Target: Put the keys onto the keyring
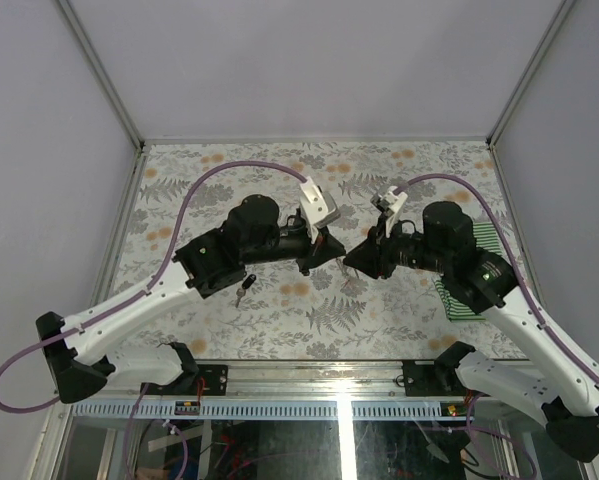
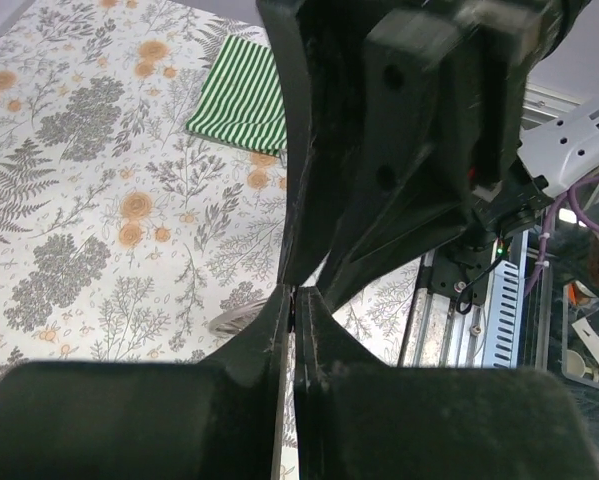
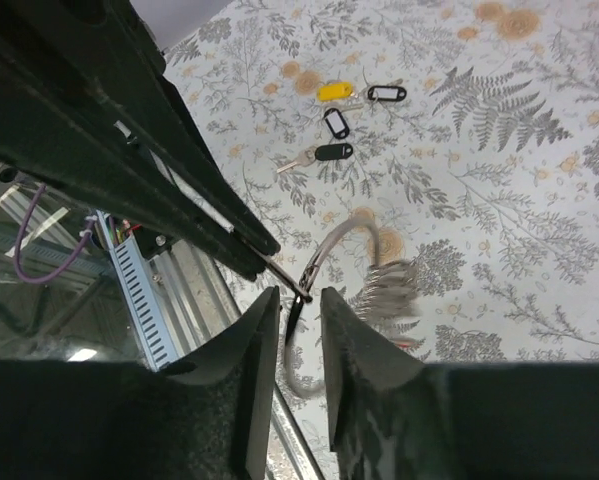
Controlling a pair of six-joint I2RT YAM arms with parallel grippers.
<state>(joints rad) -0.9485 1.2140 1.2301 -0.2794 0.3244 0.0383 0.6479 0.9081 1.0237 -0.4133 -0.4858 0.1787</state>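
Observation:
My two grippers meet tip to tip above the middle of the table. My left gripper (image 1: 331, 254) is shut on a thin metal piece that joins the silver wire keyring (image 3: 344, 240). The ring hangs blurred below, with a coil of loops and a trace of red beside it. It also shows in the left wrist view (image 2: 234, 320). My right gripper (image 1: 351, 260) has its jaws a little apart on either side of the ring's wire (image 3: 299, 296). Several keys lie together on the table: a yellow-tagged one (image 3: 331, 91) and black-tagged ones (image 3: 332, 152). One black-tagged key shows by the left arm in the top view (image 1: 244, 290).
A green striped cloth (image 1: 469, 270) lies at the right side of the floral table surface, under the right arm. A metal rail (image 1: 309, 380) runs along the table's near edge. Grey walls close off the left, right and back.

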